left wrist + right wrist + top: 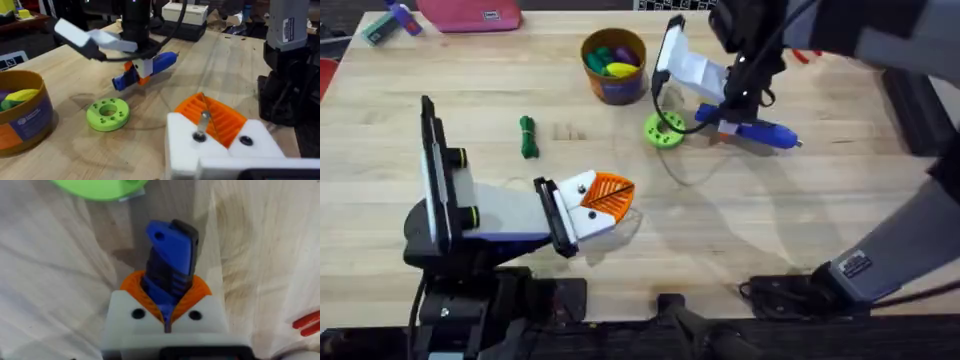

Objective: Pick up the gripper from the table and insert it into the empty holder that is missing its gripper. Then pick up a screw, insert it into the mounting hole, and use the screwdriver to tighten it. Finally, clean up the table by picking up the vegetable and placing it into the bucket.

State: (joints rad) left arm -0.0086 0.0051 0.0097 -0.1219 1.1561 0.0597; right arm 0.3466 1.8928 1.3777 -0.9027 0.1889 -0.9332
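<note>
Right hand [738, 122] down on the worktop [740, 230], white fingers with orange pads [192, 287] pinching one blue screwdriver [760, 130] that lies flat under it; in the right wrist view, blue body [170, 265] wedged between both pads. One bright-green round disc with holes [664, 129] just beside that hand. One orange-brown bucket [614, 66] beyond the disc, coloured toy pieces inside. Left hand [605, 203] lying low over the worktop, well apart from the right hand, orange ribbed pad [217, 117] showing on its white mount [220, 150], one screw [201, 127] standing in the mount; cannot tell whether spread or pressed together. One dark-green vegetable [527, 137] on the worktop, near the left hand, apart from it
</note>
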